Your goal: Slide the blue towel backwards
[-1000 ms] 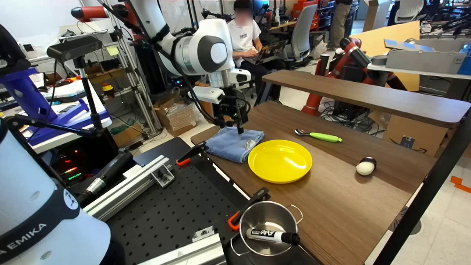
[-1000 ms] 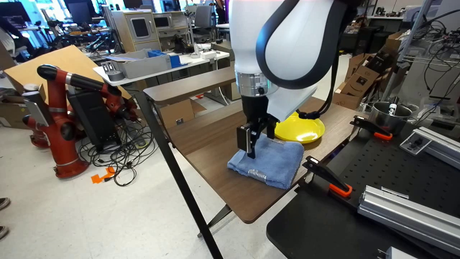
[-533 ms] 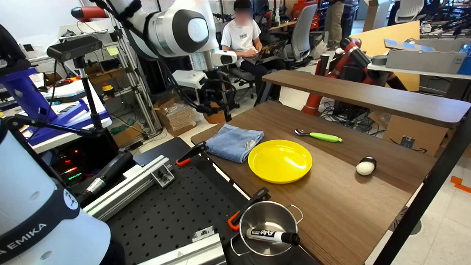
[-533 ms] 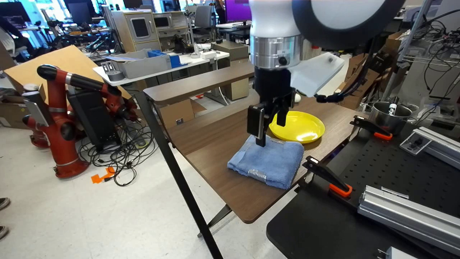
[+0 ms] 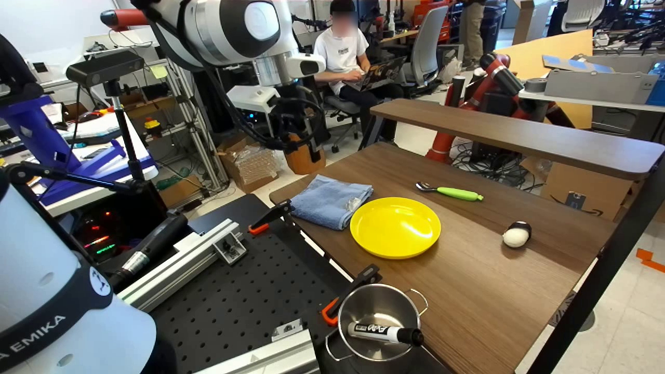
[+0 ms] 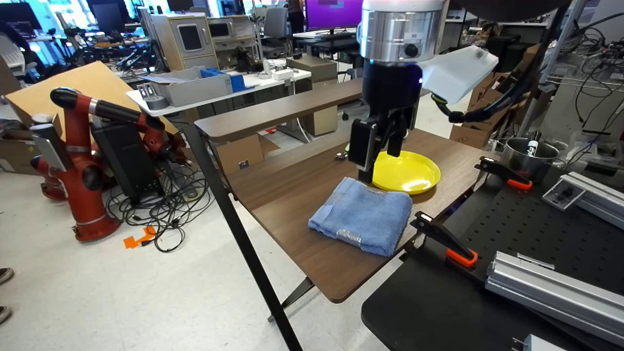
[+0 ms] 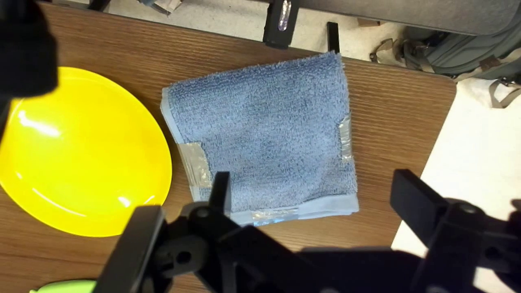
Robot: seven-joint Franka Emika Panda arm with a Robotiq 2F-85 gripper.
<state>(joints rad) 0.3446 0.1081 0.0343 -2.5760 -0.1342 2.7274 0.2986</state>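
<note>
Risen since a second ago, the claw point(image 6: 380, 163) hangs above the tabletop point(image 5: 467, 275); in an exterior view a gap shows between it and the towel point(image 5: 330, 200). Its fingers point(image 7: 417, 205) stand wide apart in the wrist view, gripping nothing. Folded flat, the towel keeps much the same place as before on the tabletop, one corner reaching the edge in the wrist view. Shiny patches point(image 7: 197, 165) mark three of its sides. Just beside it sits the plate point(image 7: 85, 154), a narrow strip of wood between them. Farther off lie a spoon point(image 5: 460, 194) with a green handle and a small black-and-white object point(image 5: 517, 236). A clamp point(image 5: 274, 212) stands at the tabletop's edge, near the towel. A pot point(image 5: 356, 305) holds a marker point(image 5: 382, 332), which leans with its dark cap at the rim. In the background a person point(image 5: 340, 57) sits with a laptop point(image 5: 382, 74).
</note>
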